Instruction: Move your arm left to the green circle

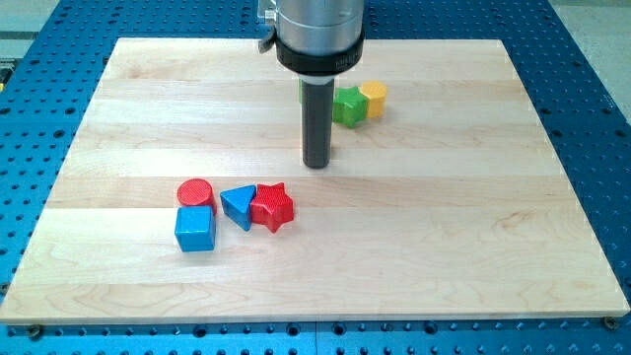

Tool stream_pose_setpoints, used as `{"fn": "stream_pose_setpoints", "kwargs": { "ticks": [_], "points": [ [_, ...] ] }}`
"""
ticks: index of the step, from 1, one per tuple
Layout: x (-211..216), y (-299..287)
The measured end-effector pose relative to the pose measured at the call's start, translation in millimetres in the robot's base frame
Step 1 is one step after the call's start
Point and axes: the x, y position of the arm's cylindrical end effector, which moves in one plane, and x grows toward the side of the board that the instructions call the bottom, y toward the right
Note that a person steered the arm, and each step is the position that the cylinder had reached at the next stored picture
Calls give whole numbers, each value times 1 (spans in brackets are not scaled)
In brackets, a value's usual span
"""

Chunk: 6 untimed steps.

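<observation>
Green, mostly in view just right of the rod, the green block (pixel 347 106) lies far on the surface (pixel 473 197) beside a yellow block (pixel 374 98). My tip (pixel 315 163) rests just near-left; no gripper exists. Likely light, rigid, slides easily; push its side.

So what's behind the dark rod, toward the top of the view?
Behind the rod, a green block shows at its right edge, touching a yellow block. A thin green sliver at the rod's left edge hints at another piece; the rod covers the rest. My tip rests below them.
</observation>
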Motion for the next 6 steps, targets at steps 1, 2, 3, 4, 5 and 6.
{"fn": "stream_pose_setpoints", "kwargs": {
  "ticks": [1, 2, 3, 4, 5, 6],
  "points": [
    [-47, 29],
    [-46, 7],
    [-24, -46],
    [-38, -66],
    [-65, -21],
    [-73, -30]
  ]
}}
